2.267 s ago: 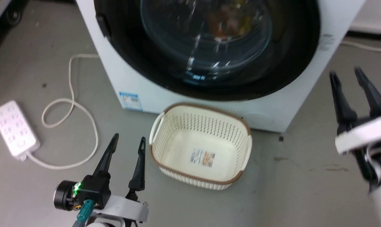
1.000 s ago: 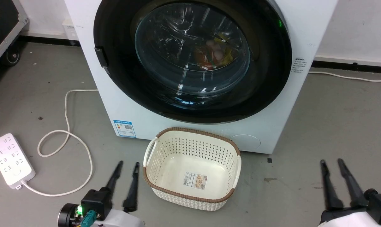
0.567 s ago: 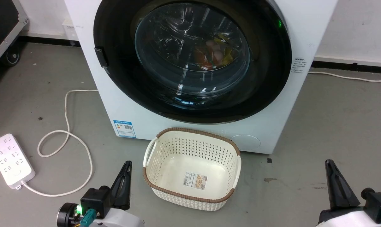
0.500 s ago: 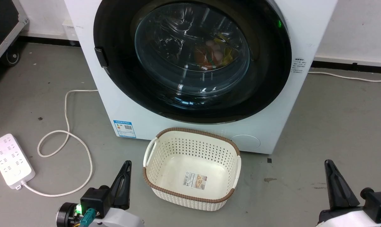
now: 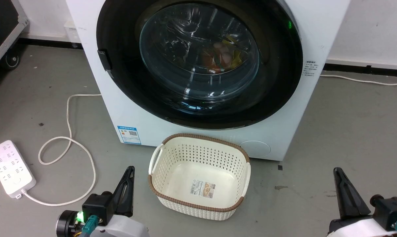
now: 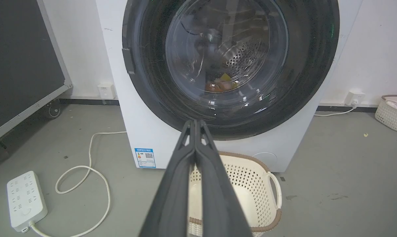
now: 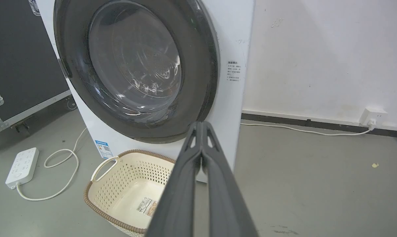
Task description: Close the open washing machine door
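In the head view, the washing machine door [image 5: 198, 62] lies flush in the front of the washing machine [image 5: 132, 108], so I judge the closing done. My left tool [image 5: 129, 174] and right tool [image 5: 339, 176] hang low before the machine, well apart from it, since nothing seems left to push. In the left wrist view my left fingers [image 6: 182, 184] are pressed together, empty. In the right wrist view the right pair matches, gripping nothing.

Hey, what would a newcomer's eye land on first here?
The big round washing machine door, glossy black around bulging glass, sits shut on the white washing machine, top centre. On the floor below stands an empty cream basket, with a white power strip at far left.
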`<state>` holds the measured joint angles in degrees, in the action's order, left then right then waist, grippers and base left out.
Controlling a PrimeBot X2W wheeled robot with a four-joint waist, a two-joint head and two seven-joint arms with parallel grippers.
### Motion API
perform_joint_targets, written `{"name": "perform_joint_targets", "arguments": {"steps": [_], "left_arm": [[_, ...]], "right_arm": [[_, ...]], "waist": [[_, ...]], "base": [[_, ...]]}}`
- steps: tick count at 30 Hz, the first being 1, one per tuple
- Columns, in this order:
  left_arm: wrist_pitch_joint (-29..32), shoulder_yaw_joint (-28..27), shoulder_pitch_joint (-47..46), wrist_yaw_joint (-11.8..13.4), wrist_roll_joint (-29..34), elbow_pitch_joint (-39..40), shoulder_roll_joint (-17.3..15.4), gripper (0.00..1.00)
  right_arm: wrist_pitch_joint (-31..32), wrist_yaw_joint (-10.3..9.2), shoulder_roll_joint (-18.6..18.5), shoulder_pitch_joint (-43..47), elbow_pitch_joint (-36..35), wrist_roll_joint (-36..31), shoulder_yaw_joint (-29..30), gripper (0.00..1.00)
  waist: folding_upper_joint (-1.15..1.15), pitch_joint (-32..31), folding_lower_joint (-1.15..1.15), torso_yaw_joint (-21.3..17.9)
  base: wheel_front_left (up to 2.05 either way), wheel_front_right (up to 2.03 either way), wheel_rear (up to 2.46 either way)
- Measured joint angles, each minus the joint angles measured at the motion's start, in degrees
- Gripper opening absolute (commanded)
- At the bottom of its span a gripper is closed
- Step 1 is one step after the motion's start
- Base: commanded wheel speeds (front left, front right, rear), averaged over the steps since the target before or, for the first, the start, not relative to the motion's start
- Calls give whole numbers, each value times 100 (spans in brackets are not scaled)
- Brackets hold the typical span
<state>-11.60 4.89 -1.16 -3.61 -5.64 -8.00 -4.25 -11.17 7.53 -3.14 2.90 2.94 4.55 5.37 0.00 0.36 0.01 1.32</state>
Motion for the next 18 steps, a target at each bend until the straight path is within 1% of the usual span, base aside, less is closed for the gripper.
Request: {"name": "perform_joint_targets", "arguments": {"steps": [18], "left_arm": [[201, -81, 1, 48, 100, 144, 20, 0]], "right_arm": [[201, 0, 0, -19, -42, -57, -93, 0]], "waist": [[0, -7, 0, -24]], "base": [[0, 0, 0]]}}
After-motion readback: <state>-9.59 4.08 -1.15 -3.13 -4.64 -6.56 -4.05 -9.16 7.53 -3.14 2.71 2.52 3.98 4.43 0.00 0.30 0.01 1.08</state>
